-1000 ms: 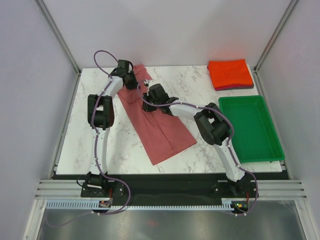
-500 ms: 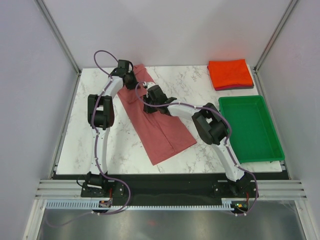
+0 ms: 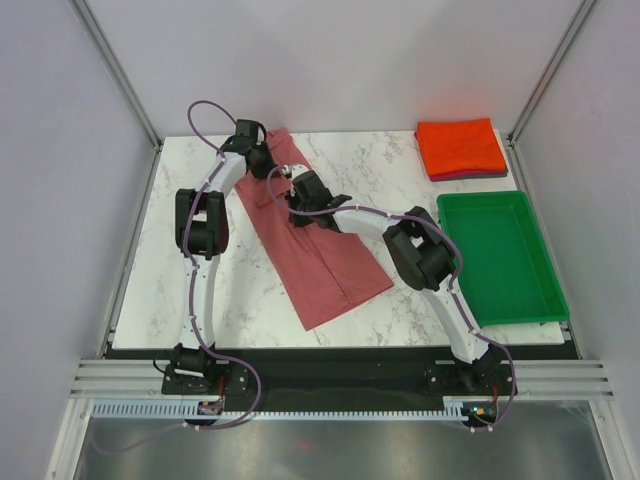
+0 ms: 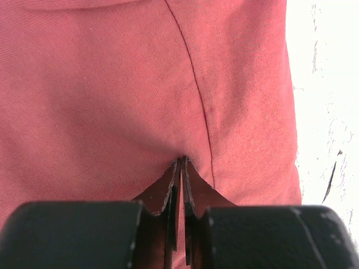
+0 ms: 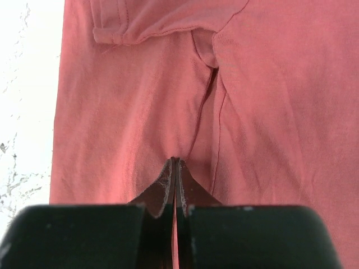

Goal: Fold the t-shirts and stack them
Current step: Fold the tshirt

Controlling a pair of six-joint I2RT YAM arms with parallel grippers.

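Item: rose-red t-shirt (image 3: 325, 255), laid slantwise on the counter (image 3: 400, 165), its far end under both hands
Left hand (image 4: 180, 163), right hand (image 5: 175, 162): each pressed together, pinching its cloth
Handling advice: raise both evenly, span taut, carry toward near end

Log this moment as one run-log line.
left tool: shut on rose shirt | right tool: shut on rose shirt | orange shirt: folded, far-right corner
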